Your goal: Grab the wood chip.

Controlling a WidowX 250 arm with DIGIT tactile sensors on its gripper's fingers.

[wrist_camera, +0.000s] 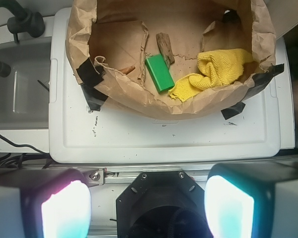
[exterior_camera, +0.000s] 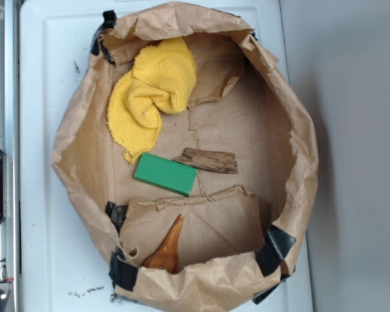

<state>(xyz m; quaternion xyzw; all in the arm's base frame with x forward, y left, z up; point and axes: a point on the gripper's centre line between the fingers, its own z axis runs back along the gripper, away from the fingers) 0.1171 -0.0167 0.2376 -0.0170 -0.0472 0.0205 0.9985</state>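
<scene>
Down at the bottom of the wrist view sits the end effector (wrist_camera: pixel 148 208), and its two fingers (wrist_camera: pixel 64 210) are broad grey blocks with rounded pads glowing white, tinged pink and cyan at the edges. Between them there's a black, angular housing (wrist_camera: pixel 156 201), faceted like an octagon, with small silver screws along its top edge. A dark round opening shows in its middle.
</scene>
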